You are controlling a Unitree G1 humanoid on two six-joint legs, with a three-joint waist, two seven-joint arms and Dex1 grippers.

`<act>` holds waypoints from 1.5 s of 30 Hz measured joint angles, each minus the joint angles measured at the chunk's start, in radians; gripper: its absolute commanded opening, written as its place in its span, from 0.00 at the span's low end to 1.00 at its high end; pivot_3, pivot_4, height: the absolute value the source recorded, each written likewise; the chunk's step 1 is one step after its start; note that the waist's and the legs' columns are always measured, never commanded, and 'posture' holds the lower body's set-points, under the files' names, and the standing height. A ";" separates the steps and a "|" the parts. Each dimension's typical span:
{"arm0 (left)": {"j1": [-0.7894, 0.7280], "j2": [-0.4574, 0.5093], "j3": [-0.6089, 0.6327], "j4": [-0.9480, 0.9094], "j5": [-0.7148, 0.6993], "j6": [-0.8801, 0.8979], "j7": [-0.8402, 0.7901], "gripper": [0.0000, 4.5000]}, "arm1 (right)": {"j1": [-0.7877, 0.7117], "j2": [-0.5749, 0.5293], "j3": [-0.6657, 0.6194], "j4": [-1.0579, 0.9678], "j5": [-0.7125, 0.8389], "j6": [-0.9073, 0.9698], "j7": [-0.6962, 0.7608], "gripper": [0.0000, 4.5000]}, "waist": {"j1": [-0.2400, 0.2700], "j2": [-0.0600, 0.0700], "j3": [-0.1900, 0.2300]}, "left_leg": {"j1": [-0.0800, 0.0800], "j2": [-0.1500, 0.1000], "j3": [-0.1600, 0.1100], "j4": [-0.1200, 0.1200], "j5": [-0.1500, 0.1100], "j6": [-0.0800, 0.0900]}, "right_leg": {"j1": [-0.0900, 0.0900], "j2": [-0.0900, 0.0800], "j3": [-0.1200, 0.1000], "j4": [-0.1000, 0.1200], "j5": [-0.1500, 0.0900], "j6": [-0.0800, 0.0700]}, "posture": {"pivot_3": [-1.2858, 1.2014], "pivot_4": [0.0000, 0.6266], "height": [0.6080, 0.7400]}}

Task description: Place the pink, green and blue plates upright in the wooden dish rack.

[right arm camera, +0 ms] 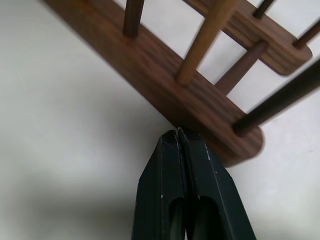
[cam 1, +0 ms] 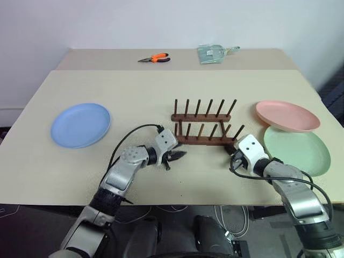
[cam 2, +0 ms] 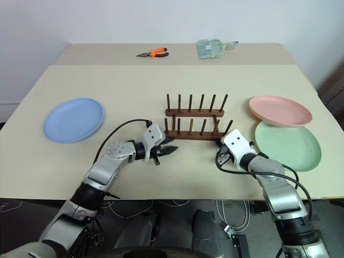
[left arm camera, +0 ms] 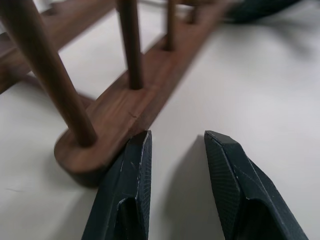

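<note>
The wooden dish rack (cam 1: 204, 124) stands empty in the middle of the table, its pegs upright. My left gripper (cam 1: 180, 156) lies at the rack's left end, open, with nothing between its fingers (left arm camera: 135, 165); one fingertip is close to the end of the near bar (left arm camera: 125, 115). My right gripper (right arm camera: 178, 132) is shut, its tips pressed against the near bar's right end (right arm camera: 200, 110). The blue plate (cam 1: 80, 124) lies flat at the left. At the right the pink plate (cam 1: 287, 115) rests partly over the green plate (cam 1: 296, 150).
Orange-handled pliers (cam 1: 155, 58) and a clear packet (cam 1: 212, 54) lie on the far table section. The table's front edge (cam 1: 177, 203) runs just below both arms.
</note>
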 measured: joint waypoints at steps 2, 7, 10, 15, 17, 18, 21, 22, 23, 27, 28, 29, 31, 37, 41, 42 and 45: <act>-0.009 0.000 0.013 0.026 -0.001 -0.018 0.017 0.38 | -0.012 0.000 0.001 0.016 -0.009 -0.007 -0.001 0.00 | -0.001 0.000 0.000 | 0.000 0.000 0.000 -0.001 0.000 0.000 | 0.000 0.000 0.000 0.000 0.000 0.000 | 0.52 0.24 1.00; -0.015 0.010 0.026 0.047 -0.006 -0.049 0.016 0.37 | -0.017 -0.031 -0.016 0.012 0.001 -0.007 0.036 0.28 | 0.000 0.001 0.000 | -0.001 0.000 0.001 0.000 0.000 0.000 | -0.001 0.000 0.000 0.000 0.000 0.000 | 0.52 0.24 1.00; 0.017 0.031 0.040 0.017 -0.033 -0.059 -0.015 0.37 | -0.007 -0.141 -0.104 -0.042 0.031 0.002 0.095 0.65 | 0.001 0.002 0.001 | -0.003 0.000 0.001 -0.001 0.000 0.000 | -0.003 0.000 0.001 0.000 0.000 0.000 | 0.52 0.24 1.00; 0.031 0.041 0.040 0.011 -0.053 -0.074 -0.060 0.37 | -0.001 -0.341 -0.266 -0.066 0.021 -0.022 0.160 0.74 | 0.003 0.002 0.001 | -0.003 0.000 0.001 -0.001 0.000 0.000 | -0.002 0.000 0.000 -0.001 0.000 0.000 | 0.52 0.24 1.00; 0.039 0.044 0.040 0.003 -0.067 -0.074 -0.087 0.37 | -0.003 -0.390 -0.271 -0.031 -0.017 -0.059 0.164 0.74 | 0.003 0.002 0.001 | -0.003 0.000 0.001 -0.001 0.000 0.000 | -0.002 0.000 0.000 -0.002 -0.001 -0.001 | 0.52 0.24 1.00; 0.046 0.043 0.038 -0.006 -0.078 -0.070 -0.108 0.37 | -0.011 -0.408 -0.263 0.009 -0.044 -0.091 0.163 0.74 | 0.003 0.001 0.001 | -0.003 0.000 0.002 -0.001 0.000 0.000 | -0.002 0.000 0.000 -0.003 -0.001 -0.002 | 0.52 0.24 1.00; 0.054 0.030 0.030 -0.041 -0.124 -0.047 -0.156 0.37 | -0.052 -0.444 -0.196 0.165 -0.136 -0.189 0.142 0.74 | 0.002 0.001 0.002 | -0.003 0.000 0.002 0.000 0.000 0.000 | -0.002 -0.001 0.000 -0.003 -0.001 -0.003 | 0.52 0.24 1.00; 0.055 0.026 0.029 -0.054 -0.136 -0.044 -0.165 0.37 | -0.068 -0.444 -0.177 0.211 -0.161 -0.217 0.130 0.74 | 0.002 0.001 0.002 | -0.004 0.000 0.002 -0.001 0.000 0.000 | -0.003 -0.001 0.000 -0.003 -0.001 -0.003 | 0.52 0.24 1.00; 0.055 0.026 0.029 -0.073 -0.149 -0.034 -0.172 0.37 | -0.103 -0.443 -0.142 0.281 -0.194 -0.257 0.111 0.74 | 0.000 0.002 0.002 | -0.003 0.000 0.003 -0.001 0.000 0.000 | -0.003 -0.001 0.001 -0.002 0.000 -0.004 | 0.52 0.24 1.00; 0.057 0.030 0.032 -0.126 -0.178 -0.010 -0.184 0.37 | -0.200 -0.436 -0.063 0.496 -0.279 -0.379 0.061 0.55 | -0.003 0.002 0.002 | -0.003 0.000 0.003 -0.001 0.000 0.000 | -0.003 -0.001 0.001 -0.002 0.001 -0.006 | 0.52 0.24 1.00; 0.059 0.032 0.033 -0.136 -0.180 -0.006 -0.182 0.37 | -0.221 -0.434 -0.047 0.539 -0.289 -0.405 0.051 0.45 | -0.003 0.003 0.002 | -0.003 0.000 0.003 -0.001 0.000 0.000 | -0.003 -0.001 0.001 -0.002 0.001 -0.006 | 0.52 0.24 1.00; 0.063 0.036 0.035 -0.146 -0.183 -0.002 -0.180 0.37 | -0.239 -0.430 -0.038 0.575 -0.295 -0.429 0.044 0.33 | -0.005 0.003 0.002 | -0.003 0.000 0.003 -0.001 0.000 0.000 | -0.003 -0.001 0.001 -0.002 0.001 -0.006 | 0.52 0.24 1.00; 0.074 0.045 0.040 -0.160 -0.190 0.000 -0.176 0.37 | -0.255 -0.426 -0.029 0.614 -0.308 -0.464 0.034 0.09 | -0.005 0.003 0.002 | -0.003 0.000 0.003 -0.001 0.000 0.000 | -0.003 -0.001 0.001 -0.002 0.001 -0.006 | 0.52 0.24 1.00; 0.117 0.073 0.048 -0.188 -0.199 0.014 -0.162 0.37 | -0.233 -0.358 -0.156 0.489 -0.121 -0.432 0.065 0.00 | -0.008 0.004 0.003 | -0.003 0.000 0.003 -0.002 0.000 0.000 | -0.003 0.000 0.002 -0.002 0.002 -0.004 | 0.52 0.24 1.00; 0.116 0.074 0.064 -0.188 -0.201 0.014 -0.156 0.37 | -0.280 -0.185 -0.419 0.140 0.400 -0.018 0.021 0.00 | -0.006 0.005 0.003 | -0.004 0.001 -0.001 -0.002 0.000 0.000 | -0.003 0.000 0.002 -0.002 0.003 -0.004 | 0.52 0.24 1.00; 0.116 0.074 0.067 -0.188 -0.201 0.014 -0.156 0.37 | -0.298 -0.150 -0.480 0.045 0.563 0.093 -0.023 0.00 | -0.002 0.004 0.003 | -0.004 0.001 -0.003 -0.002 0.000 0.000 | -0.003 0.000 0.002 -0.002 0.002 -0.004 | 0.52 0.24 1.00; 0.115 0.075 0.076 -0.183 -0.207 0.014 -0.156 0.37 | -0.311 -0.078 -0.563 -0.122 0.864 0.281 -0.153 0.00 | 0.007 0.004 0.003 | -0.005 0.001 -0.003 -0.001 0.000 0.000 | -0.002 0.000 0.000 -0.003 0.001 -0.007 | 0.52 0.24 1.00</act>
